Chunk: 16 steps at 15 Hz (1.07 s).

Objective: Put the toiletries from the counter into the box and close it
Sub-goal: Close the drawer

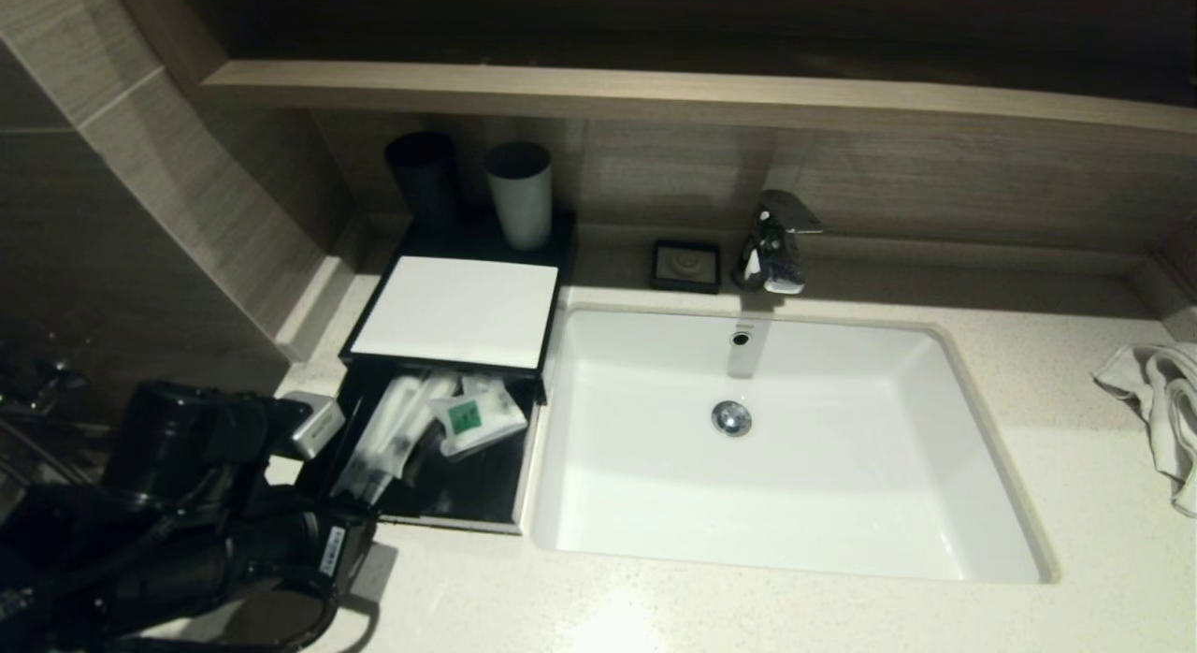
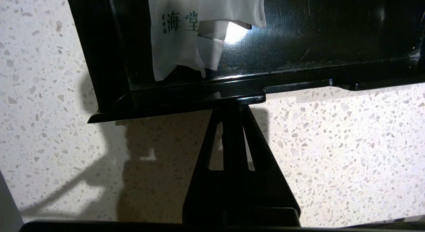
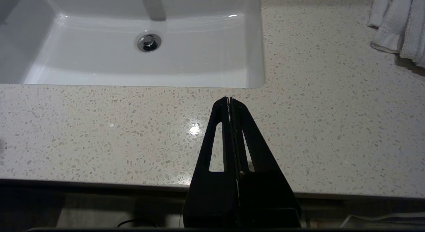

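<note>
Translucent toiletries (image 1: 425, 427) in open black box (image 1: 486, 517)

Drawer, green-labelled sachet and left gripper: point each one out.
drawer (image 2: 332, 42), left wrist view: bare glossy black floor.
green-labelled sachet (image 1: 465, 415), head view: on its green label.
left gripper (image 2: 236, 107), left wrist view: shut fingertips at the drawer's front lip.

Toiletries (image 1: 439, 428) in box (image 1: 454, 311) drawer, left of sink (image 1: 776, 447); cups (image 1: 519, 195) behind.

Toiletries (image 1: 425, 428) heaped in open black drawer of white-topped box (image 1: 458, 309) on counter (image 1: 1075, 428)
</note>
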### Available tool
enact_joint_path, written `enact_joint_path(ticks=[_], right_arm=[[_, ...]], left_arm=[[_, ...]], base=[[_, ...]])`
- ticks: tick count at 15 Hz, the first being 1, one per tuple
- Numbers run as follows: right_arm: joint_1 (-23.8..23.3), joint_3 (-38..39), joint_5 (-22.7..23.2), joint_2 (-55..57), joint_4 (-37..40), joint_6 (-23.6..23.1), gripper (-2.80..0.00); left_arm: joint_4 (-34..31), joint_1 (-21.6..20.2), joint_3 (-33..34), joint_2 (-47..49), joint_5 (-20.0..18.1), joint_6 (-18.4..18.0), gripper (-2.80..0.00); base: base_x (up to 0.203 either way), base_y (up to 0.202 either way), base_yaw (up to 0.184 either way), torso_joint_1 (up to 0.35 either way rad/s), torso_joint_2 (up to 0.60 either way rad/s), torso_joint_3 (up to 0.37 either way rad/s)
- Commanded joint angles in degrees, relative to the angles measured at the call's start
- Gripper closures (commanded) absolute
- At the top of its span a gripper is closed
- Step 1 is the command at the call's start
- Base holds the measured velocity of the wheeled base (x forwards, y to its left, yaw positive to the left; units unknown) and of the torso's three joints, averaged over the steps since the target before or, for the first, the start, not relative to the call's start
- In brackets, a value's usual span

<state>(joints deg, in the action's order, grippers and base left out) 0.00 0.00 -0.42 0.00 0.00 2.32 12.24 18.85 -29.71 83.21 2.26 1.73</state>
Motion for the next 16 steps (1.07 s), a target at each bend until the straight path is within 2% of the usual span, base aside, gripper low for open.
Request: enact_joint_path(ticks=[1,4,11,16], right_arm=[[0.00,0.00,-0.02,0.09,0.00,0.06,0.00],[0.00,0.00,-0.02,0.09,0.00,0.06,0.00],[0.00,0.00,-0.02,0.09,0.00,0.00,0.00],[0.00,0.00,-0.02,0.09,0.00,0.05,0.00]], left_arm=[[0.93,-0.04,-0.32,0.89,0.03,0.25,0.00],[1.03,-0.04,-1.90,1.43,0.03,2.35,0.00],[3.27,-0.03,-3.69,3.60,0.11,4.64,0.00],[8.45,0.05,-3.69,6.30,1.66,5.76,0.00]], base=[[0.000,0.000,0.000,0.000,0.00,0.000],[0.000,0.000,0.000,0.000,0.00,0.000],[0.000,0.000,0.000,0.000,0.00,0.000],[0.000,0.000,0.000,0.000,0.00,0.000]])
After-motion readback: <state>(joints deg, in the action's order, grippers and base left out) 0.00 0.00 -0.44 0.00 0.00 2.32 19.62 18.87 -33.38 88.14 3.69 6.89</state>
